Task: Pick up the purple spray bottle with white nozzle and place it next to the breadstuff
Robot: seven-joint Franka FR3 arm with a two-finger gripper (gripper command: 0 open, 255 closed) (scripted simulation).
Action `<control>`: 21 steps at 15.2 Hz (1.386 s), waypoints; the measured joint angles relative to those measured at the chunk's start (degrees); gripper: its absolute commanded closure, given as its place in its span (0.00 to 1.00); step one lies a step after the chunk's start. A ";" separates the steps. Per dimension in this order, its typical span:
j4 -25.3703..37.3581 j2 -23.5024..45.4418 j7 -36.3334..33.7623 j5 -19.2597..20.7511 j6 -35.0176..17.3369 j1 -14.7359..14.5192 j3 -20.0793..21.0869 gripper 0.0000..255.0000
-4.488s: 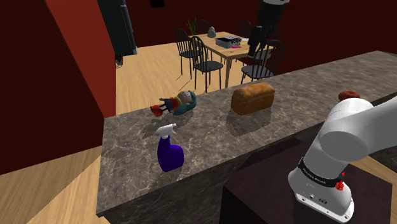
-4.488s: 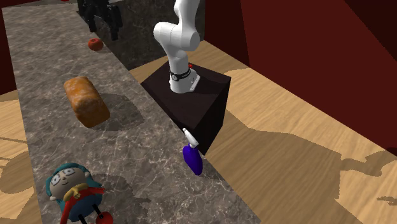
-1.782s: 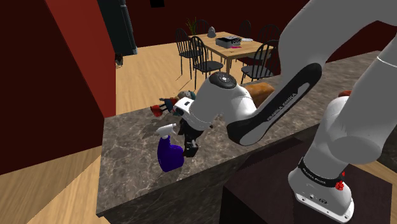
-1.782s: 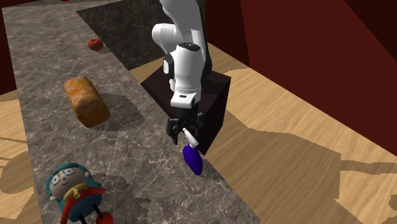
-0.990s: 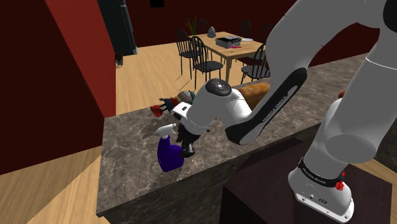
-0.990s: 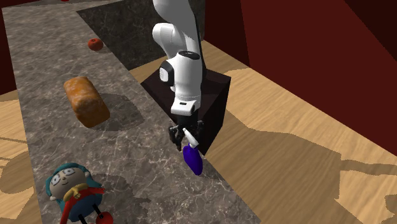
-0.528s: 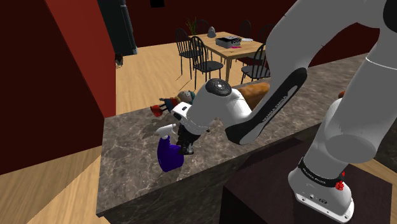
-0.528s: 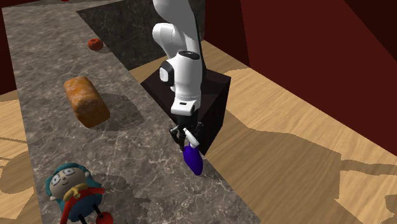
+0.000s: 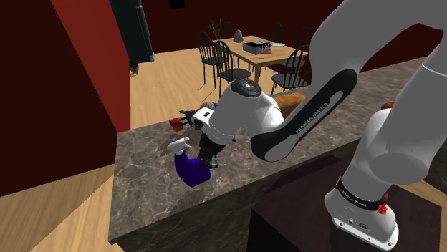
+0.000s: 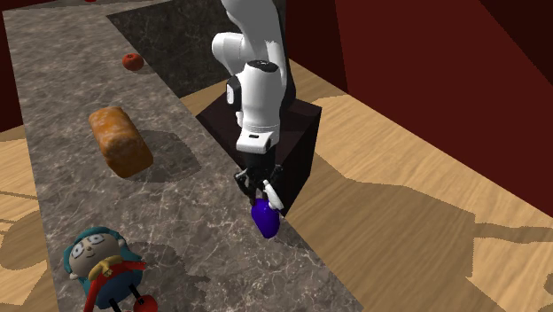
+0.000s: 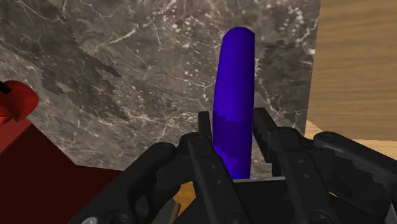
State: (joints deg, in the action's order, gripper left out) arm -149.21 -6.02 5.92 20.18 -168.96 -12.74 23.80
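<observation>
- Gripper (image 11: 232, 126) clamped on the purple spray bottle (image 11: 234, 70), one finger on each side.
- Bottle body sticks out past the fingertips (image 11: 205, 133), over the marble counter (image 10: 177, 222) edge.
- White nozzle (image 9: 178, 145) just beside the gripper.
- Bread loaf (image 10: 120, 139) well apart from the gripper.

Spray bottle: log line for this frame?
phase: grasp | hand: shut on purple spray bottle | bottle: near counter edge | bread loaf: apart from bottle, placement not yet done
</observation>
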 measured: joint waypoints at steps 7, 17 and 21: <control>0.87 -5.14 8.07 -9.79 5.57 -4.64 -3.16 1.00; 3.94 -10.85 13.04 -15.56 14.17 -8.02 -5.88 1.00; 5.86 -12.38 14.38 -16.73 17.57 -8.66 -6.72 1.00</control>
State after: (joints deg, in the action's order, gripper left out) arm -143.34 -18.40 20.30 3.46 -151.39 -21.40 17.09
